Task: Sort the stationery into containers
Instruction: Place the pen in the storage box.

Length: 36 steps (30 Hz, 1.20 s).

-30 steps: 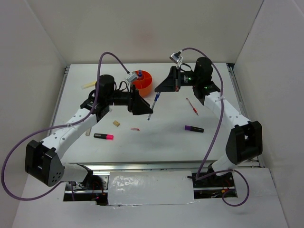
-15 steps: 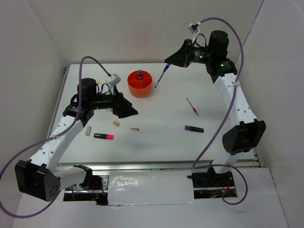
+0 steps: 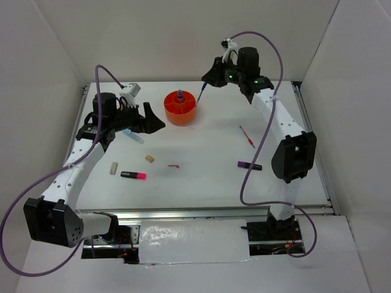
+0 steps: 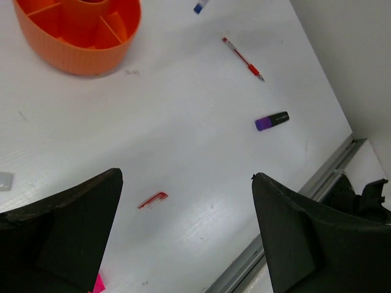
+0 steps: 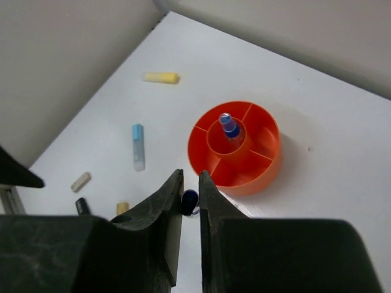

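While clamped narrow in the right jaws, hangs tip-down toward the counter [image 3: 208, 183], long axis slanting steeply down across the line of those jaws: blue pen [image 5: 190, 201]. Not over the orange pot [image 5: 235, 149] yet; beside it, tip close to the rim but apart. From the right jaws, pot just ahead and a little to the right in the wrist view, so by this reading only a short carry forward before letting go. Central tube already taken by the blue-capped bottle [image 5: 229, 125]; better to aim for an open outer compartment. Left jaws spread wide, holding nothing, near the pot and about as far from it as the right. Ahead of them, flat on the counter: red pen [image 4: 242, 58], purple marker [image 4: 272, 121], small red clip-like piece [image 4: 153, 199]. Off to the left of the right jaws: blue strip [image 5: 138, 146], yellow stick [image 5: 161, 77], tan erasers [image 5: 80, 181].
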Each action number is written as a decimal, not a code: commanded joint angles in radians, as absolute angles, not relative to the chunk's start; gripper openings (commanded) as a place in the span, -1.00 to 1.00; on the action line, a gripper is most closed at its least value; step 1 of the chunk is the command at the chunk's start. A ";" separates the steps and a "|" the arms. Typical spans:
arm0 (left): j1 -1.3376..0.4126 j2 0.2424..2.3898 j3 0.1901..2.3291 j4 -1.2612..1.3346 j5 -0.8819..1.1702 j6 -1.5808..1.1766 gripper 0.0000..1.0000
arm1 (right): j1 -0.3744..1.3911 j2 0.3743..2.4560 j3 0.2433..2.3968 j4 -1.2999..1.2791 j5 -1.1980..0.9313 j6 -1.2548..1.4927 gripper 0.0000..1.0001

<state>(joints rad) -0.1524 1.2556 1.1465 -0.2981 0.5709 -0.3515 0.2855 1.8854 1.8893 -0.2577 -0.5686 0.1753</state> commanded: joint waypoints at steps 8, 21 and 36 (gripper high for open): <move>-0.137 1.232 1.103 -0.238 0.491 -0.354 0.99 | 0.322 2.054 1.948 -0.054 -0.442 0.241 -1.00; -0.127 1.241 1.065 -0.216 0.477 -0.354 0.99 | 0.330 2.166 2.002 -0.025 -0.443 0.276 -0.97; -0.121 1.262 1.061 -0.207 0.471 -0.350 0.99 | 0.356 2.218 1.993 -0.023 -0.474 0.298 0.04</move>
<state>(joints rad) -0.1268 1.2572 1.0702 -0.2562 0.4751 -0.3466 0.3454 2.2372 1.9587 -0.0666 -0.4675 0.2886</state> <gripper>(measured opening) 0.993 0.466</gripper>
